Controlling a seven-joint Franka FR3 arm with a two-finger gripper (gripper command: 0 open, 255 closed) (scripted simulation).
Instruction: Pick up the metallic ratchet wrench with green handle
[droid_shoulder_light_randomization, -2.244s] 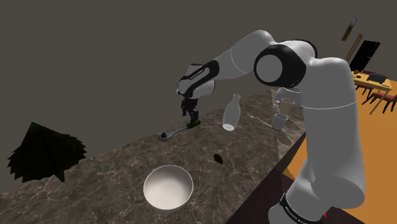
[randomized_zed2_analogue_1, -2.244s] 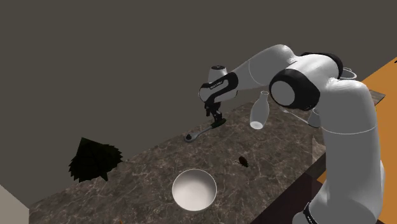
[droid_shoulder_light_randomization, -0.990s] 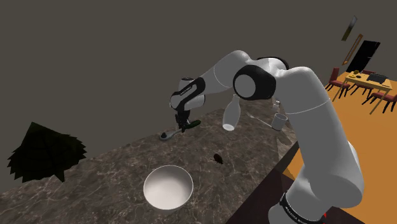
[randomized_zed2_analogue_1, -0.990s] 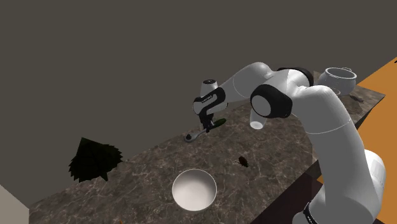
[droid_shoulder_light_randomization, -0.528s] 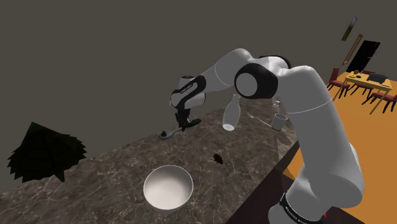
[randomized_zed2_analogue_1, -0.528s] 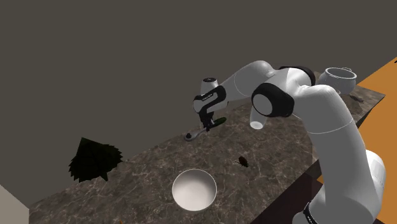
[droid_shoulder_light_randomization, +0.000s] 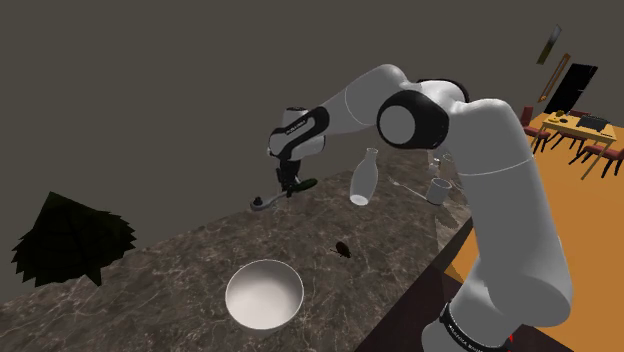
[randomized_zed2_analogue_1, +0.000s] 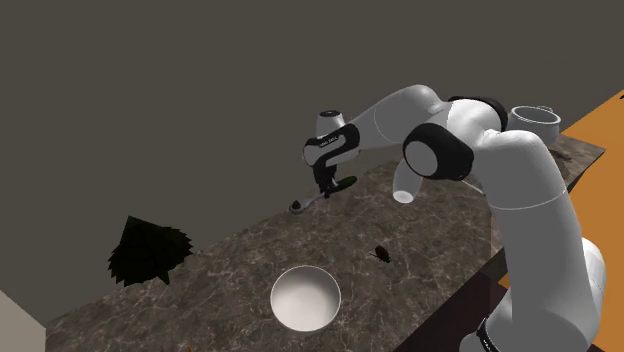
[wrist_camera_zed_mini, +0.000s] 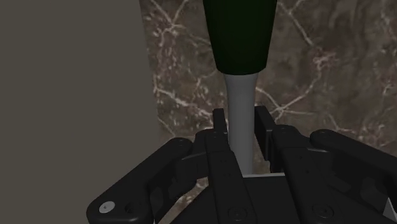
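Wrist view: hand (wrist_camera_zed_mini: 238, 124) clenched on wrench (wrist_camera_zed_mini: 240, 57), pads on bare grey shaft next to green handle.
Shoulder view: wrench (droid_shoulder_light_randomization: 264, 201) slanted, head end low over counter (droid_shoulder_light_randomization: 180, 270), near back edge; contact w/ counter unclear.
Risk 1: thin smooth shaft, so it may swivel or slip in the pads.
Risk 2: low head could drag on the counter in a sideways move; bottle (droid_shoulder_light_randomization: 364, 178) is close.
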